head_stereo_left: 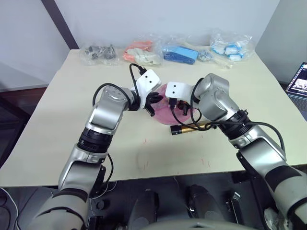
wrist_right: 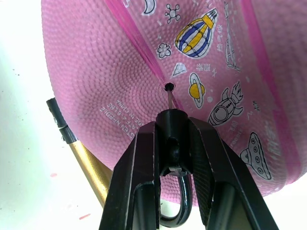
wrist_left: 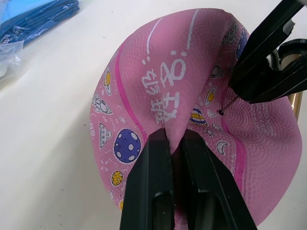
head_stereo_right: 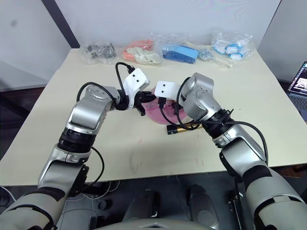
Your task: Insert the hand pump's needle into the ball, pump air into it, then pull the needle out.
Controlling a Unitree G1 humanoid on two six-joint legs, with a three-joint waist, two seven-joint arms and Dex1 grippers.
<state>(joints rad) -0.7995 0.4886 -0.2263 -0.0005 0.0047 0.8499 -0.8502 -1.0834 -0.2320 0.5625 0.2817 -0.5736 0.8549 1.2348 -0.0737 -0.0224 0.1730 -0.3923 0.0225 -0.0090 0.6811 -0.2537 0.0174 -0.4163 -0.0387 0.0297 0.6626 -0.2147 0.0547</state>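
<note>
The saggy pink ball (head_stereo_left: 165,115) with cartoon prints lies mid-table. My left gripper (wrist_left: 175,136) is shut on a raised fold of the ball (wrist_left: 158,81). My right gripper (wrist_right: 173,120) is shut on the black fitting of the needle (wrist_right: 170,98). The thin pin's tip meets the black valve dot (wrist_right: 169,86); how deep it sits I cannot tell. The gold hand pump (head_stereo_left: 192,128) lies on the table against the ball's near right side, and its black hose (wrist_right: 175,215) loops back from the fitting. Both grippers (head_stereo_left: 152,103) (head_stereo_left: 173,103) face each other over the ball.
Several clear plastic bags line the table's far edge: dark parts (head_stereo_left: 99,52), orange items (head_stereo_left: 141,51), blue items (head_stereo_left: 180,53), white and blue items (head_stereo_left: 230,48). A laptop (head_stereo_left: 300,84) stands off the table's right side.
</note>
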